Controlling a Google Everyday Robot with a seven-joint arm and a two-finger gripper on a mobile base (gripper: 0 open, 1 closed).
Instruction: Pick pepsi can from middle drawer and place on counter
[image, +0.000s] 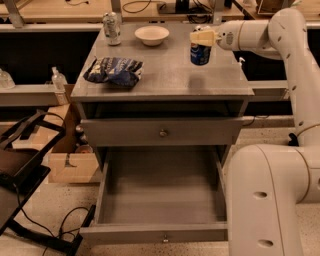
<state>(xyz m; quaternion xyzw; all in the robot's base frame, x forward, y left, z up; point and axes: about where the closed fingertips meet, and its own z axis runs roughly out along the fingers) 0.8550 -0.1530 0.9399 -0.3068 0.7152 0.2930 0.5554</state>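
Over the grey counter (165, 82), near a white bowl (152, 35), my gripper (201, 40) pinches the pepsi can (200, 55) by its top; the middle drawer (160, 192) stands open below.

Lab or workshop: cable-strewn wooden benches (50, 10) behind the desk (170, 77), cardboard box (70, 167) on the floor left of it; tool (201, 37) above its rear right.

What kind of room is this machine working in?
Probably a robotics lab: light wooden workbenches behind, black cables on the floor, and the cream two-finger tool holding a dark-blue pepsi can at the grey counter.
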